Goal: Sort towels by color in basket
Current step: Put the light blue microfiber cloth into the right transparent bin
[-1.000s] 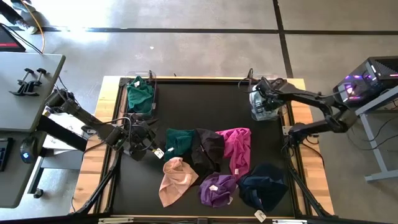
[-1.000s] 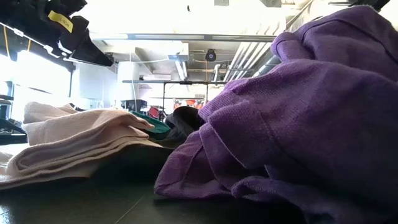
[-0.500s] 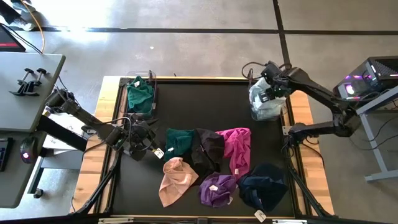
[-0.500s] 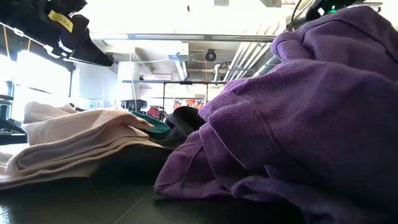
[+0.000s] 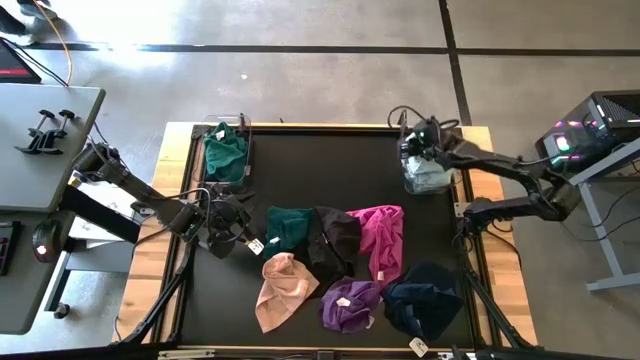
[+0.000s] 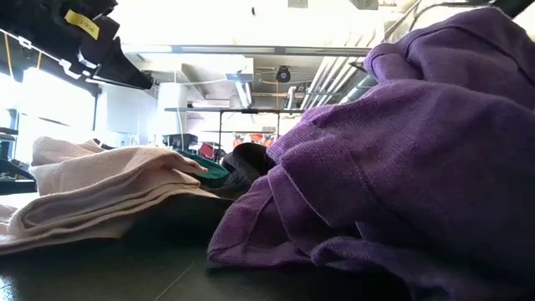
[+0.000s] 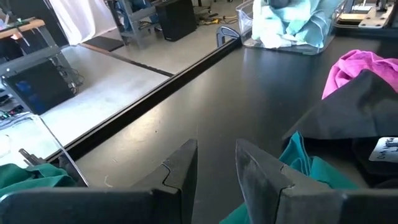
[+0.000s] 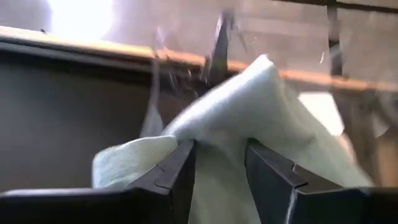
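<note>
Loose towels: purple [image 5: 349, 303], navy [image 5: 424, 298], peach-pink [image 5: 281, 290] along the table's [image 5: 320, 160] near edge; black, magenta, dark green mid-table.
Left gripper [image 5: 218, 236]: near the left edge, fingers parted, nothing between them.
Right gripper [image 5: 416, 137]: far right corner, over the clear basket [image 5: 428, 178]; pale mint towel [image 8: 249, 112] held between the fingers.
Advice: we would lift straight up, with the mint cloth.

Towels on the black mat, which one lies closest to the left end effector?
The dark green towel, just beside the left end effector; the black, magenta, peach, purple and navy ones lie farther off.
</note>
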